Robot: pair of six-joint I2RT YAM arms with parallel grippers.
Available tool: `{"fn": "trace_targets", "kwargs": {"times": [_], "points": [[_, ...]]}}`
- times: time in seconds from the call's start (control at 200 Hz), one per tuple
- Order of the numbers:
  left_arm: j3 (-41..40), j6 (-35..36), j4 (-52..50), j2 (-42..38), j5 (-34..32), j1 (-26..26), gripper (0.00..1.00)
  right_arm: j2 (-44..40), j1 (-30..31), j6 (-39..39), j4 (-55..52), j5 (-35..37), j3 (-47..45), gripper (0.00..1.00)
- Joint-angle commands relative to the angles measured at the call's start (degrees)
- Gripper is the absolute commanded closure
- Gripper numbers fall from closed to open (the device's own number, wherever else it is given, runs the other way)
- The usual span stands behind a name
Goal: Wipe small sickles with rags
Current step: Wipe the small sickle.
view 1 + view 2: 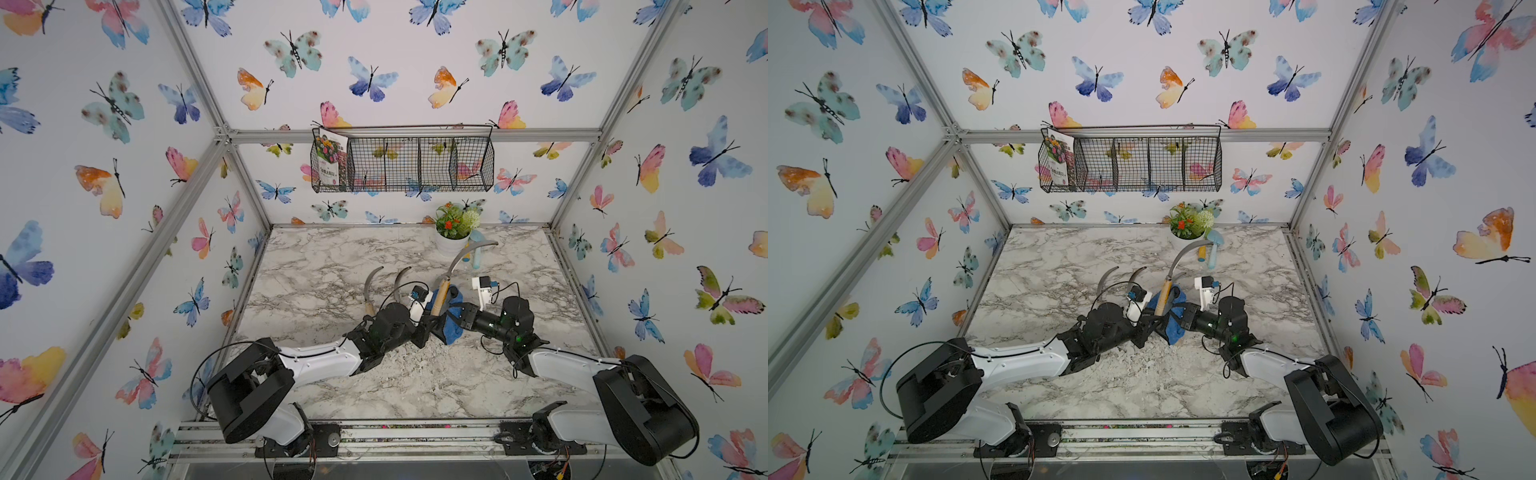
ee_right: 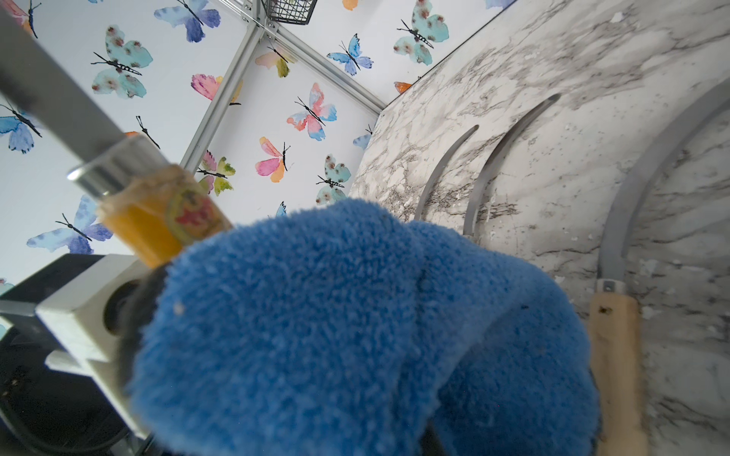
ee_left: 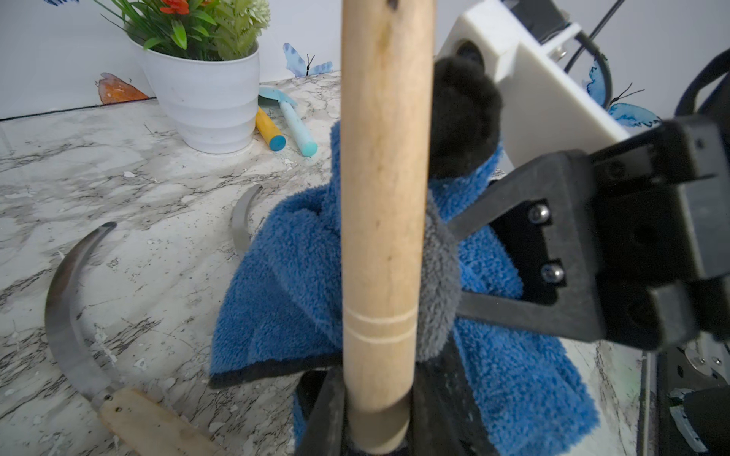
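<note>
Entry: we list one sickle (image 1: pixel 441 296) raised over the marble table (image 1: pixel 332 249), blade towards the flower pot (image 1: pixel 451 246). The left gripper (image 3: pixel 375 418) is clenched on its handle end. The right gripper (image 3: pixel 450 270) grasps the blue rag (image 1: pixel 455 322), which is bunched beside that handle. Three other sickles (image 2: pixel 501 158) lie flat on the table beside them.

left arm (image 1: pixel 316 361): reaching in from near left, lying low, forearm pointing toward the middle
left gripper (image 3: pixel 375 428): clamping shut on sickle (image 3: pixel 381 197) handle end, holding it raised
right arm (image 1: pixel 569 365): reaching in from near right, wrist turning toward left arm
right gripper (image 3: pixel 454 268): pinching shut on rag (image 3: pixel 284 276) bunched beside the handle
both grippers: sitting just beside each other, fingertips facing
</note>
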Motion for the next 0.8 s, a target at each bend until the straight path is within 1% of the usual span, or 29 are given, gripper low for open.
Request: {"fn": "trace_targets", "kwargs": {"times": [0.0, 0.125, 0.23, 0.425, 0.591, 0.631, 0.796], "points": [[1.2, 0.1, -2.3, 1.4, 1.0, -0.2, 1.0, -0.2, 0.3, 1.3, 8.3, -4.2, 0.0, 0.98], [2.0, 0.1, -2.9, 2.2, 1.4, -0.3, 1.0, 0.0, -1.3, 1.9, 9.9, -4.7, 1.3, 0.98], [2.5, 0.1, -3.4, 2.9, 1.7, -0.3, 1.0, 0.1, -4.4, 2.9, 10.0, -6.7, 3.6, 0.98], [2.8, 0.2, -3.6, 3.3, 2.0, -0.2, 1.0, -1.6, -10.4, 2.6, 5.6, -8.8, 7.9, 0.98], [3.2, 0.2, -3.8, 3.8, 2.5, -0.2, 1.0, -0.3, -11.3, 1.9, 4.1, -10.5, 8.7, 0.98], [3.1, 0.2, -3.7, 3.7, 2.5, -0.2, 1.0, 0.7, -11.3, 2.5, 5.4, -10.9, 7.8, 0.98], [1.8, -0.1, -2.0, 2.6, 2.5, -0.3, 1.0, 4.7, -10.2, 6.5, 17.0, -11.3, 0.7, 0.98]]}}
